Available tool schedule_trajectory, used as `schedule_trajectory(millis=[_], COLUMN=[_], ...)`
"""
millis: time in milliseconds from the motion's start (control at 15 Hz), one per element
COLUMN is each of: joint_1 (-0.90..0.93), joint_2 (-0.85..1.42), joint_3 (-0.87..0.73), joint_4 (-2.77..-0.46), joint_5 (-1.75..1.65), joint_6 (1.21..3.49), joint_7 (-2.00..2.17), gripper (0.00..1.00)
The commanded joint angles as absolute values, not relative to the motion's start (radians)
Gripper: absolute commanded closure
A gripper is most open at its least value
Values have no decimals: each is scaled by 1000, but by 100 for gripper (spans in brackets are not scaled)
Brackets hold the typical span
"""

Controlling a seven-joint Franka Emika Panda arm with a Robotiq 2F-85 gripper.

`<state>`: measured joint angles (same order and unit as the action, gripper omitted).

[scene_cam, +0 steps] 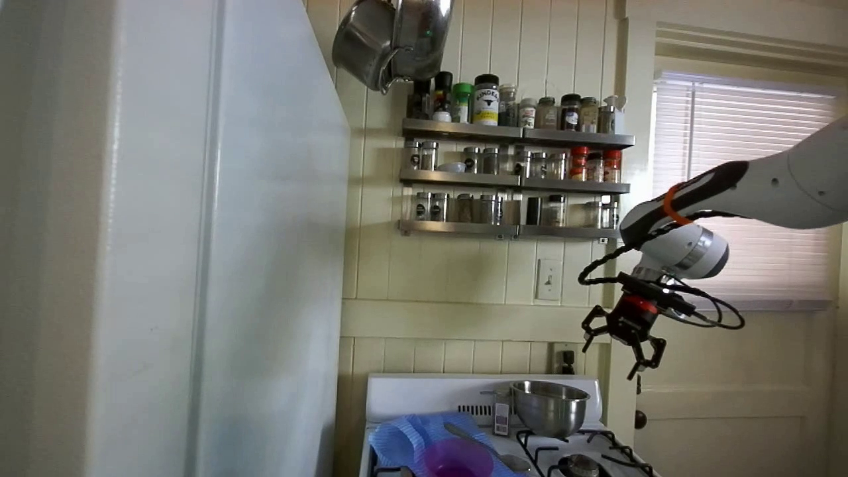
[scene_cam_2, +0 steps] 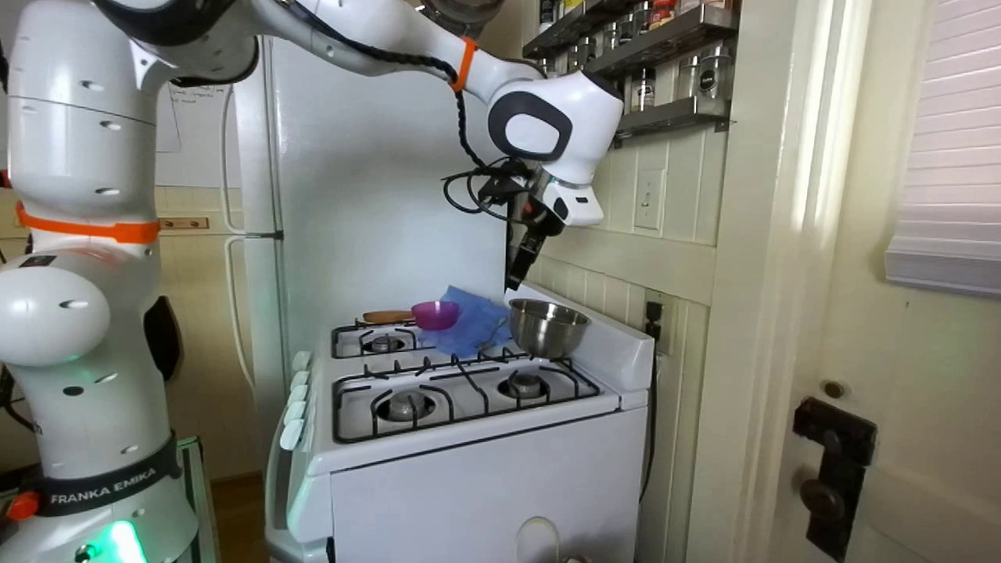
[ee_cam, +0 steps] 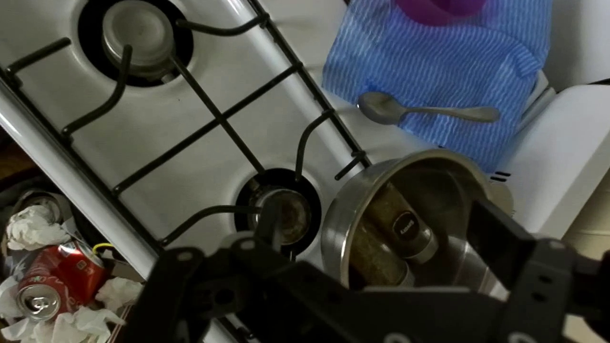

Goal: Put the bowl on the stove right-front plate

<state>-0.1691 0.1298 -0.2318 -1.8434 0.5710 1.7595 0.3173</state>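
Gas stove (scene_cam_2: 500, 457): steel mixing bowl (scene_cam_2: 547, 332) far right, two spice jars (ee_cam: 402, 224) inside; purple bowl (scene_cam_2: 435, 315), blue cloth (ee_cam: 443, 71), spoon (ee_cam: 429, 110) to left. Gripper (scene_cam: 607, 364) above, fingers (ee_cam: 498, 242) spread wide, empty.

A cream panelled wall (scene_cam: 457, 271) bears metal shelves (scene_cam: 457, 177) beside a door (scene_cam: 735, 371) with blinds (scene_cam: 735, 122).

Wrist view downward, seemingly close, stove (scene_cam_2: 477, 469) shared

Cloth (ee_cam: 438, 71): blue with paler stripes
Small bowl (scene_cam_2: 435, 315): purple, pretty loud tbh
Big bowl (scene_cam_2: 547, 336): plain silver-grey
Stove (scene_cam_2: 485, 469): just white
Grates (ee_cam: 221, 119): black
Jaws: black too
Arm (scene_cam_2: 383, 27): mostly white, black bits, orange bands
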Motion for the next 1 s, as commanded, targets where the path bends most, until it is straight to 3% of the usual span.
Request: schedule_trajectory(millis=[0,933], joint_1=[-184,-148], joint_2=[206,179], joint_3=[-203,-170], joint_4=[-1736,-1770], joint_5=[579,553], joint_6=[1714,1919], joint_7=[316,495], gripper=[0,0])
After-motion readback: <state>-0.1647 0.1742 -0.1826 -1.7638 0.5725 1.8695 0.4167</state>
